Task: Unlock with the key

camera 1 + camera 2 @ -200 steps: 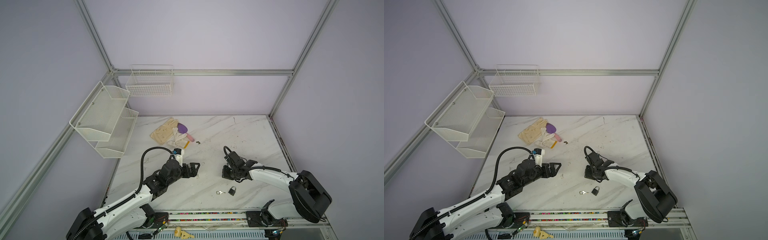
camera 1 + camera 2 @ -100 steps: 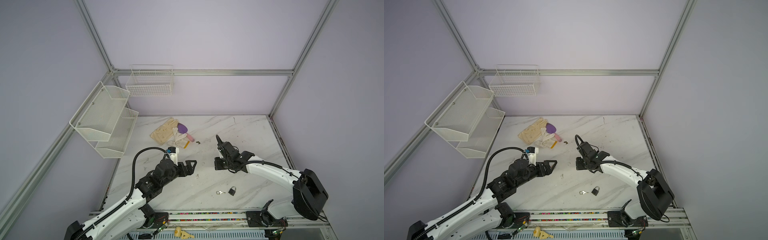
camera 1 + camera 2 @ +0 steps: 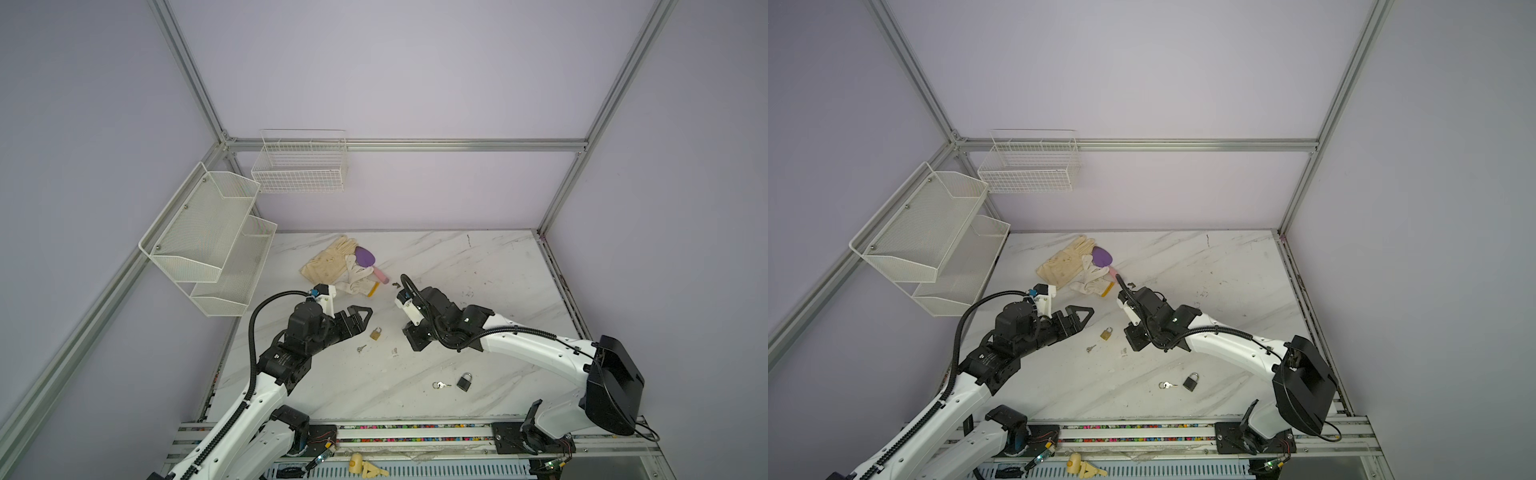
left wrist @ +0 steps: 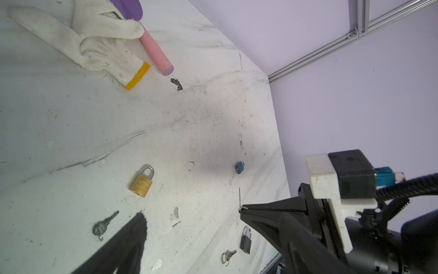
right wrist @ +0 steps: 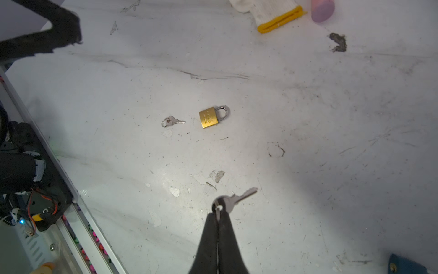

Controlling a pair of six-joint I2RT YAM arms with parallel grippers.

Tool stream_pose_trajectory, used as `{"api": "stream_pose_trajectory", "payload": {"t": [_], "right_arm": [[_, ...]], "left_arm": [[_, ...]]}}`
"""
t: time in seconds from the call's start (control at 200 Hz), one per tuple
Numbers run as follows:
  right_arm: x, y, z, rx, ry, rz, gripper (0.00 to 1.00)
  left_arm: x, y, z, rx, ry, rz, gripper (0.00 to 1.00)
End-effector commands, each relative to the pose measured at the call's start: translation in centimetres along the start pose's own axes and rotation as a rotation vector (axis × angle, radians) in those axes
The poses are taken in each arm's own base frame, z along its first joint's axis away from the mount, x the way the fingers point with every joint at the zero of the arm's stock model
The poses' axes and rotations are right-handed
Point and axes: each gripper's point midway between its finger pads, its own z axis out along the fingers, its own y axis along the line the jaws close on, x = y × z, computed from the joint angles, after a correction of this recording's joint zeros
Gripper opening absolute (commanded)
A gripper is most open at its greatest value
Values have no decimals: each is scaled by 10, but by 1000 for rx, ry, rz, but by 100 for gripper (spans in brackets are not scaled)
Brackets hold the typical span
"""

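My right gripper (image 5: 218, 214) is shut on the ring end of a silver key (image 5: 234, 199), held well above the table. Ahead of it lie a brass padlock (image 5: 211, 117) and a loose key (image 5: 171, 122). In both top views the right gripper (image 3: 413, 343) hangs just right of the brass padlock (image 3: 375, 333), and my left gripper (image 3: 362, 318) stands open just left of it, holding nothing. In the left wrist view one of the left fingers (image 4: 132, 237) shows near the loose key (image 4: 102, 226). The right gripper (image 4: 241, 211) reaches in from the side.
A black padlock (image 3: 464, 381) with ringed keys (image 3: 440, 385) lies nearer the front edge. A blue padlock (image 4: 239, 167) sits beneath the right arm. Gloves (image 3: 332, 264) and a purple-and-pink tool (image 3: 365, 257) lie at the back. White wire baskets (image 3: 216, 232) hang on the left wall.
The right gripper has carried the key leftwards to the middle of the table. The left gripper has drawn back to the left, uncovering the brass padlock and the loose key.
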Motion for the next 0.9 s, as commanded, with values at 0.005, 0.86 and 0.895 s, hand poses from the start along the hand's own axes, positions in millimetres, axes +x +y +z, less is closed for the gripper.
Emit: {"api": "stream_pose_trajectory", "payload": {"t": [0.005, 0.86, 0.895], "right_arm": [[-29, 25, -21, -67, -130, -218, 0], [-37, 56, -32, -87, -193, -503, 0], [-38, 55, -32, -84, -195, -504, 0]], "left_arm": [[-13, -46, -11, 171, 21, 21, 81], [9, -85, 28, 304, 230, 42, 55], [10, -84, 30, 300, 234, 36, 52]]}}
